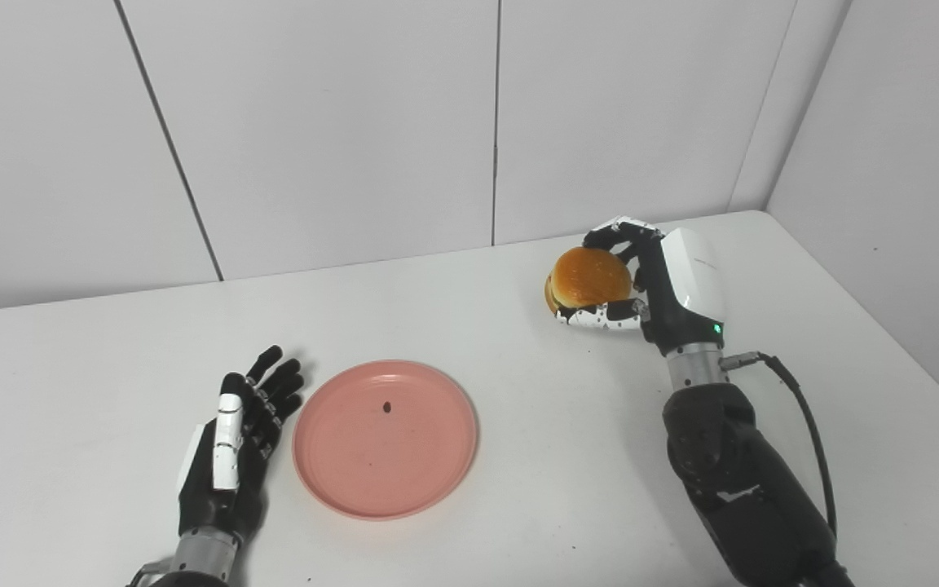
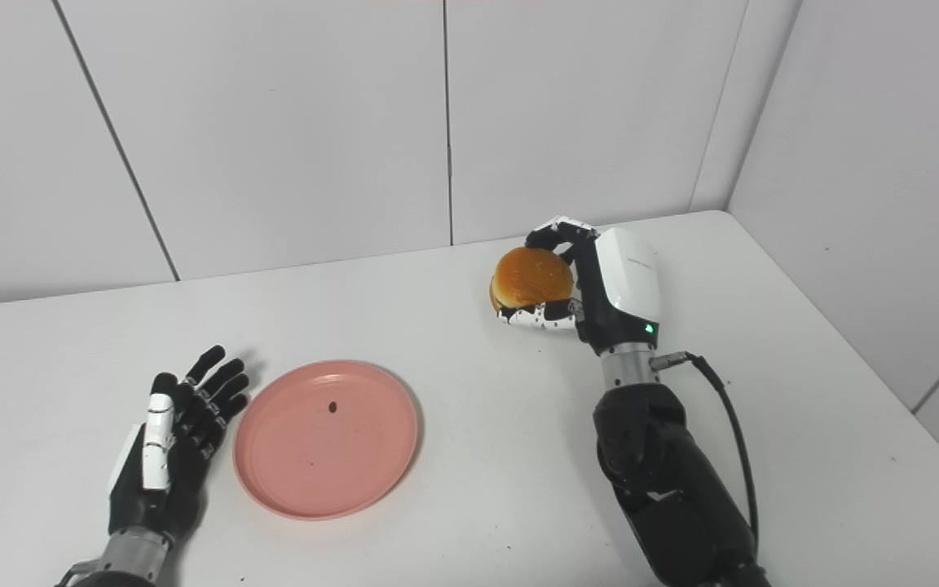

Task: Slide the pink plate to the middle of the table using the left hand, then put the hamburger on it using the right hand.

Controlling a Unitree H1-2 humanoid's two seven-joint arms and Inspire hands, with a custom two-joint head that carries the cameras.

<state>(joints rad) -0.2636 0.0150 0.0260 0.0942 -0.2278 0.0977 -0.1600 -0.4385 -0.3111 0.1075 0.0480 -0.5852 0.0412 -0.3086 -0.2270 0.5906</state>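
The pink plate [image 1: 385, 439] lies flat on the white table [image 1: 518, 456], a little left of the middle, with a small dark speck on it. My left hand [image 1: 235, 444] is open, fingers apart, just left of the plate's rim and not holding it. My right hand [image 1: 663, 285] is shut on the hamburger [image 1: 589, 278] at the far right of the table, fingers over the bun's far side and thumb under its near side. I cannot tell whether the hamburger still touches the table.
White wall panels stand behind the table and on the right. A black cable [image 1: 804, 416] loops from my right wrist. The table's right edge [image 1: 885, 326] runs well to the right of the right arm.
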